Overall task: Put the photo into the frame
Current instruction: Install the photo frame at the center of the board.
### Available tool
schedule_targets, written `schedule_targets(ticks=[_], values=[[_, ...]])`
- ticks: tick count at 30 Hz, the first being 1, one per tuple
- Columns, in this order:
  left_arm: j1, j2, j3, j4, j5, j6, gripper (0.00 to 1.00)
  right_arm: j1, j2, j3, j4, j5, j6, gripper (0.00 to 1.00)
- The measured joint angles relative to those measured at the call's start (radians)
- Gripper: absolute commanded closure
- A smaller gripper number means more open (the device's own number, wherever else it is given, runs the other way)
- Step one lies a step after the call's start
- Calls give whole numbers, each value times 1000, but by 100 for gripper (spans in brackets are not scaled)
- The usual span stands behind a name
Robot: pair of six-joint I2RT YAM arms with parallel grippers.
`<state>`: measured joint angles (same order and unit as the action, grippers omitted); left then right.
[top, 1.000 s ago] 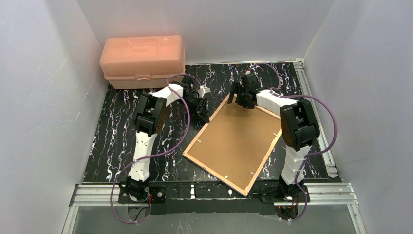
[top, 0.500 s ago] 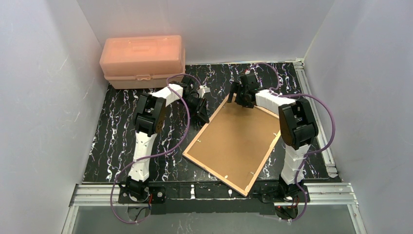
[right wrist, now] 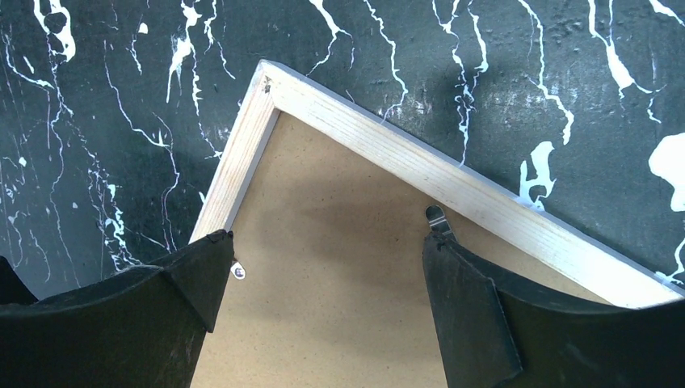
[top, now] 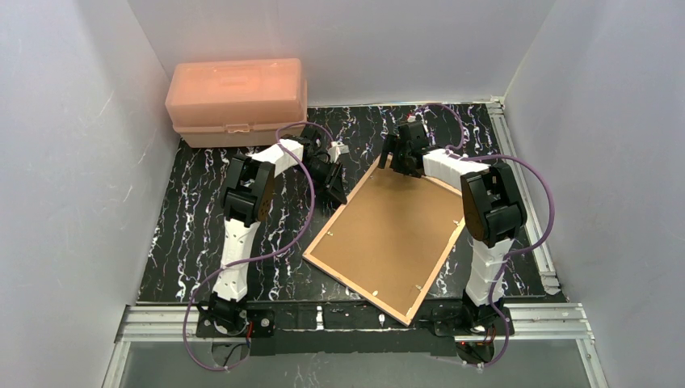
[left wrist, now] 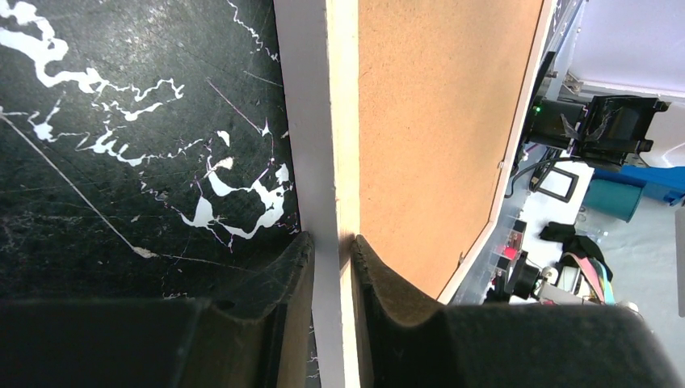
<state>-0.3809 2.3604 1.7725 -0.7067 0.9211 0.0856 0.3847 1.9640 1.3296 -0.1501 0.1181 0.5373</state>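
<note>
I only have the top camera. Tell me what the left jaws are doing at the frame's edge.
Observer: The left gripper has its jaws pinched on the frame rim, one on the white outer side, the other on the tan wood.
Operator: Now report the right one.
Observer: The right gripper hangs over the frame's far corner, jaws wide open, holding nothing.
Operator: Check the backing there.
Observer: The backing board sits inside the rim; a metal tab overlaps it.

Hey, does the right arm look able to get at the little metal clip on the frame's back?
Probably yes: the open right gripper hangs over a corner of the frame, the clip beside one fingertip, nothing between.
</note>
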Motion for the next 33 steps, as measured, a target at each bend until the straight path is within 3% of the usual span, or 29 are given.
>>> schedule_targets(ticks=[33], values=[[0,-12,-19,18,1,8,81,-4,2,-2,11,-2,6,7]])
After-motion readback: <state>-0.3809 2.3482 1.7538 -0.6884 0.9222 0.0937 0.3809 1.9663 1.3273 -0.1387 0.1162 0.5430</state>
